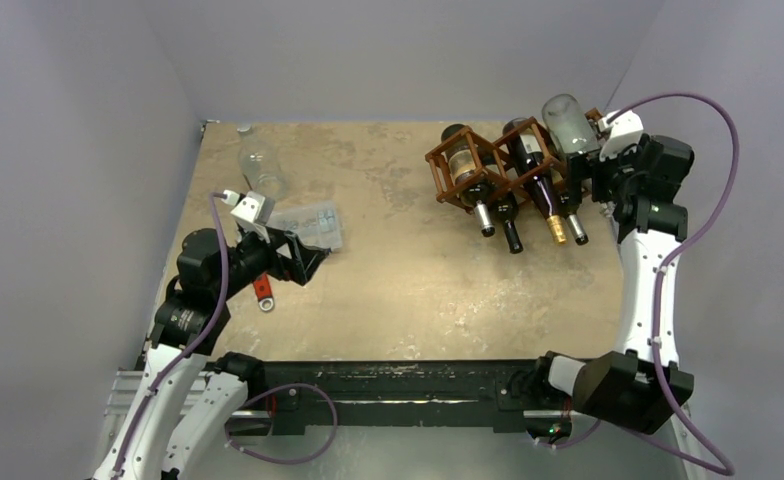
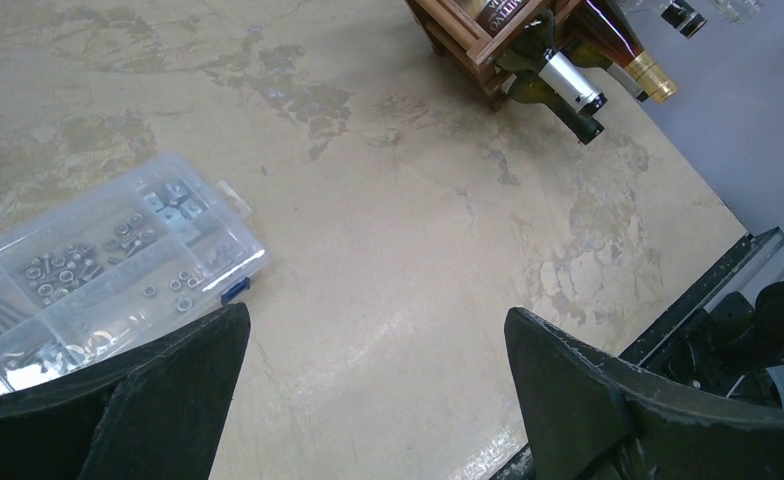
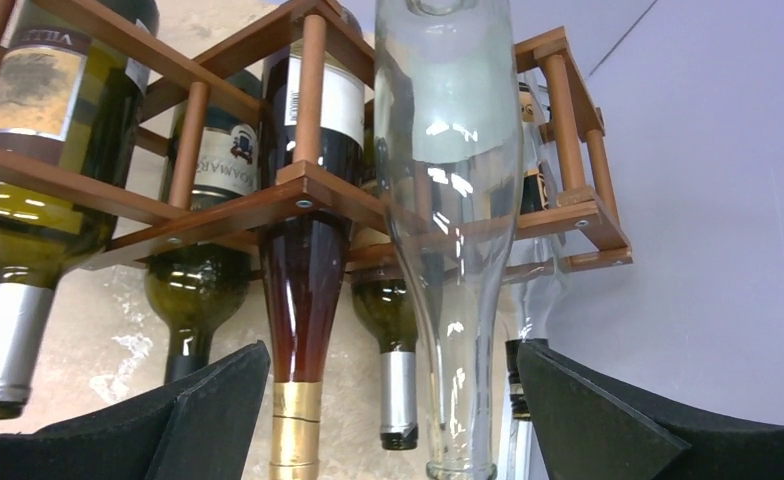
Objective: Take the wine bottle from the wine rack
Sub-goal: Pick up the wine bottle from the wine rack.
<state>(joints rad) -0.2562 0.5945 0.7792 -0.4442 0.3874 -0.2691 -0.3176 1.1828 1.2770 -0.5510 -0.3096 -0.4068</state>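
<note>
The reddish-brown wine rack (image 1: 468,170) stands at the far right of the table and holds several dark bottles with their necks pointing toward me. A clear empty wine bottle (image 1: 568,122) lies on the rack's right end. In the right wrist view the rack (image 3: 218,205) fills the top, and the clear bottle (image 3: 458,200) runs down the middle. My right gripper (image 1: 576,180) is open; its fingers (image 3: 208,410) stand on either side of the clear bottle's neck, apart from it. My left gripper (image 1: 308,262) is open and empty, high over the table at the left.
A clear plastic compartment box (image 1: 308,225) with small hardware lies by the left gripper, and also shows in the left wrist view (image 2: 98,260). A red-handled tool (image 1: 263,290) lies near it. A clear glass item (image 1: 258,165) lies at the far left. The walls stand close behind the rack.
</note>
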